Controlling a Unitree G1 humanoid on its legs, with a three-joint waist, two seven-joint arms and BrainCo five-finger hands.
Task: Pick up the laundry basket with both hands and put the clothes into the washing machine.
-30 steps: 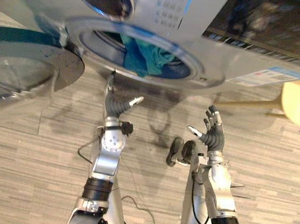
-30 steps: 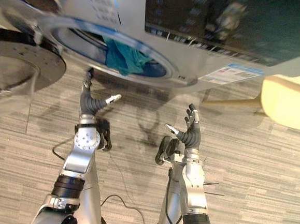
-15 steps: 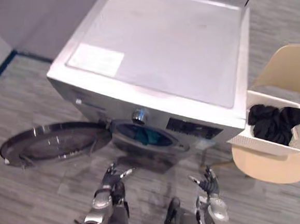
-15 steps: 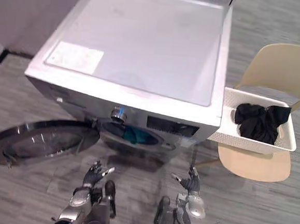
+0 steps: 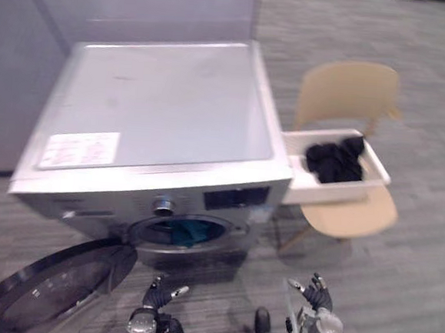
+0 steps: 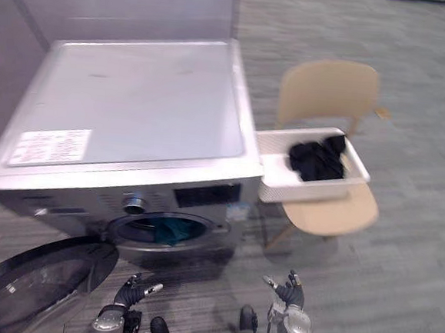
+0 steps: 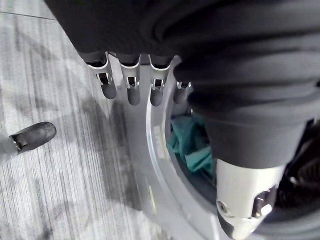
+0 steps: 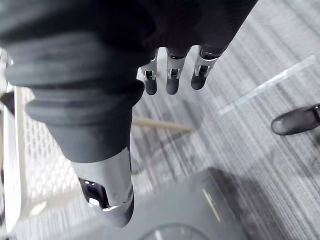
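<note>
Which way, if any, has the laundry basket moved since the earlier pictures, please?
No: the laundry basket still sits on the chair beside the washing machine; the camera shifted.

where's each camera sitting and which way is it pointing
Left eye view: on the head, looking down at the washing machine, its open door and the basket on the chair; left hand and right hand show, open, below.
Right eye view: beside it, same scene and hands.
Left wrist view: on the left wrist, along its fingers toward teal cloth in the drum.
Right wrist view: on the right wrist, past its fingers to floor and basket wall.
Shared: eye views show that cloth and basket too.
</note>
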